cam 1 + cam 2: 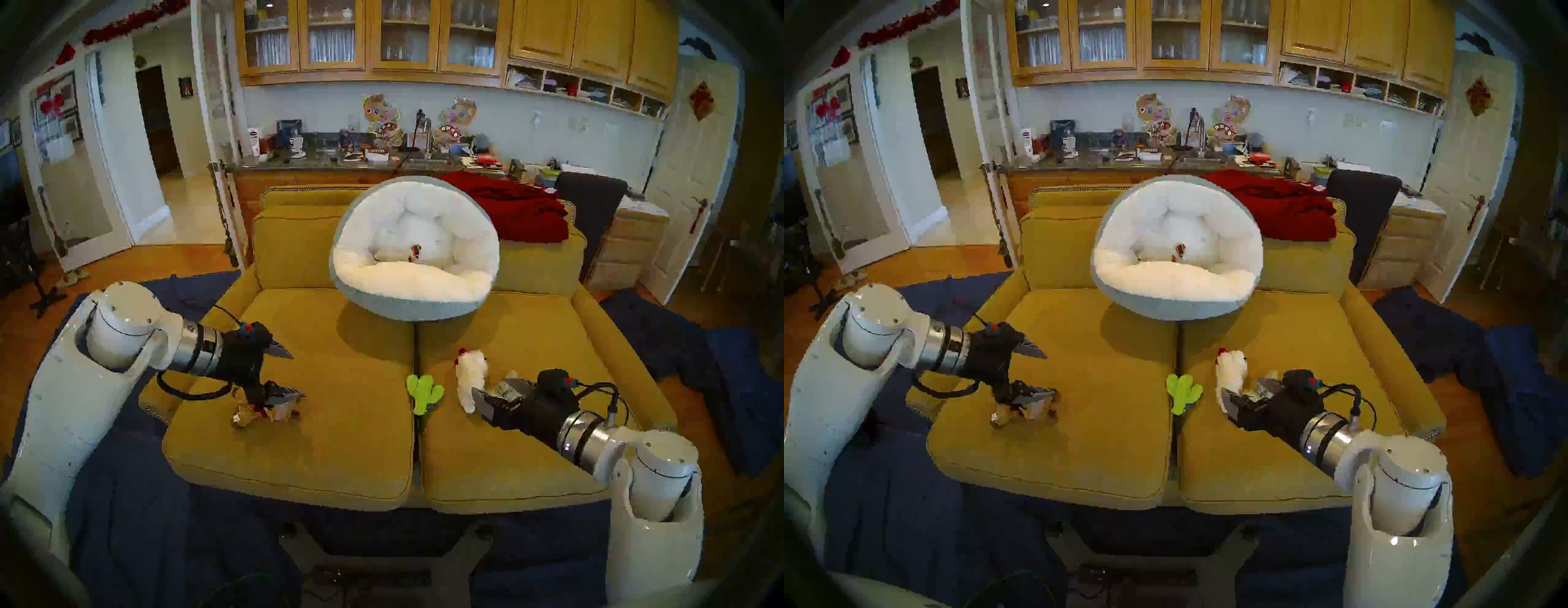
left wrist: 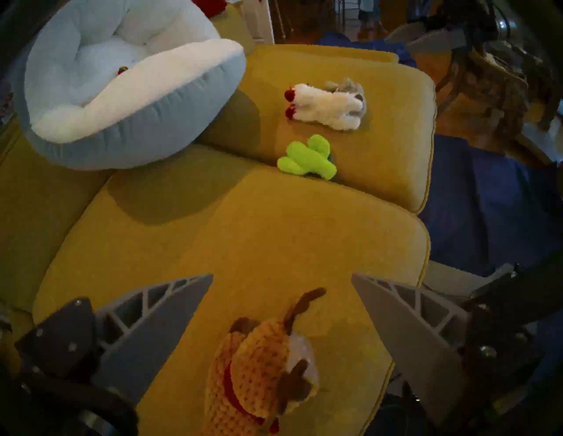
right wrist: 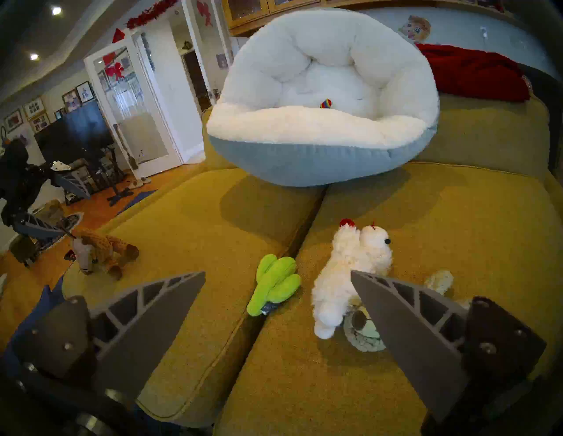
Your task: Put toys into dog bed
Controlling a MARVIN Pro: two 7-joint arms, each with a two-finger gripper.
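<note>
Left hand (image 2: 281, 278) wide open over the knitted reindeer (image 2: 259, 365), not gripping. Right hand (image 3: 277, 275) open too, empty, near the white plush animal (image 3: 344, 268). Cactus (image 1: 423, 392) on the sofa seam; dog bed (image 1: 411, 314) holds the rainbow toy (image 1: 415, 251).

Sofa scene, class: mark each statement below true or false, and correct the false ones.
1. The left gripper is open above the brown knitted reindeer. True.
2. The lime-green cactus lies inside the dog bed. False: it lies on the sofa, by the seam between the seat cushions.
3. A small white-and-rainbow toy is in the bed. True.
4. The right gripper is holding the fluffy white animal. False: its jaws are open and hold nothing.
</note>
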